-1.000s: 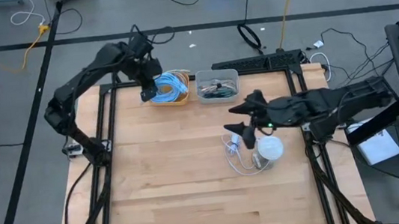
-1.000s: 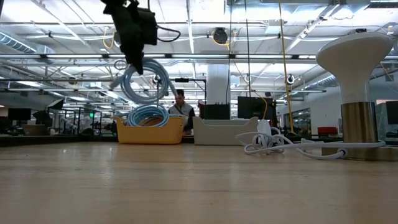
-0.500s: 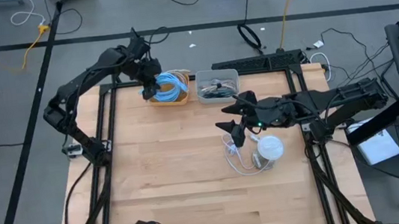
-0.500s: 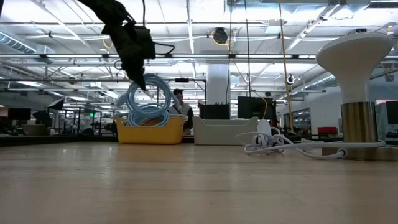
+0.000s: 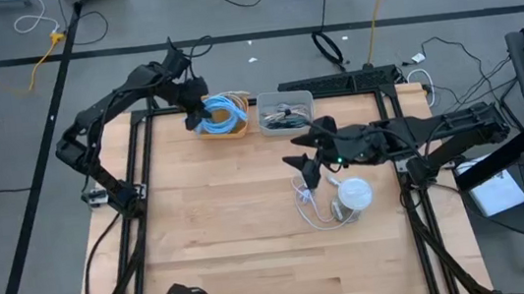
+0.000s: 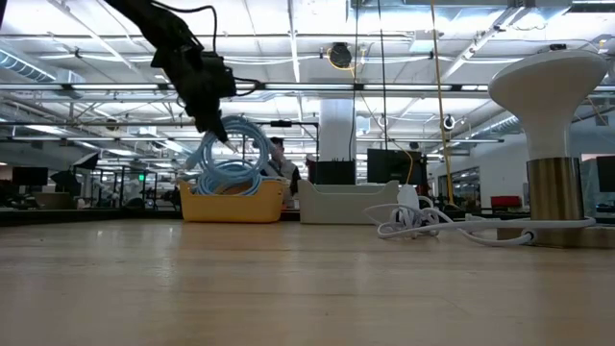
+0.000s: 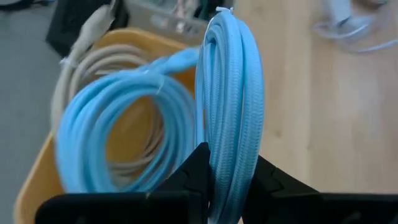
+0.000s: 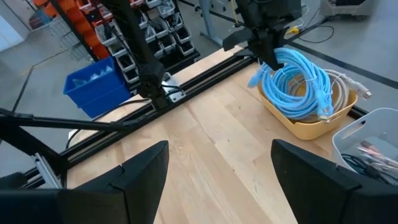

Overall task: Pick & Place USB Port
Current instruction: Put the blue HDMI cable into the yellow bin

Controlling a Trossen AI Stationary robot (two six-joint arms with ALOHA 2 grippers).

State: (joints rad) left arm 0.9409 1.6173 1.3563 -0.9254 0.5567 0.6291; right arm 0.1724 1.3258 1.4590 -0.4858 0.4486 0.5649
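My left gripper [image 5: 193,114] hangs over the yellow basket [image 5: 228,133] at the table's far edge, shut on a coil of light-blue cable [image 7: 231,87]. More blue and beige cable lies in the basket [image 7: 37,180]. In the low view the coil [image 6: 231,154] dips into the basket [image 6: 231,204] below the gripper [image 6: 208,125]. My right gripper [image 5: 306,167] is open and hovers above the white cable [image 5: 314,206] beside a white round stand [image 5: 354,194], touching nothing. The right wrist view shows its open fingers [image 8: 214,180] pointing toward the basket [image 8: 311,127]. My left gripper pinches the blue coil's bundled strands [image 7: 227,155] between its two fingers [image 7: 198,167], which lie across the bundle. The fingers come slanting down from above. The coil hangs below them, its lower loops [image 6: 226,178] down among the cables in the basket.
A grey bin [image 5: 286,112] of dark cables stands right of the basket. The white stand [image 6: 550,144] rises tall near the table's right side, with the white cable [image 6: 423,226] looped at its foot. Bare wood fills the table's left and near parts.
My left gripper has moved down toward the basket and tipped, lowering the blue coil from hanging clear above the basket until its lower loops sit inside. My right gripper has shifted toward the table's left, staying open above the white cable.
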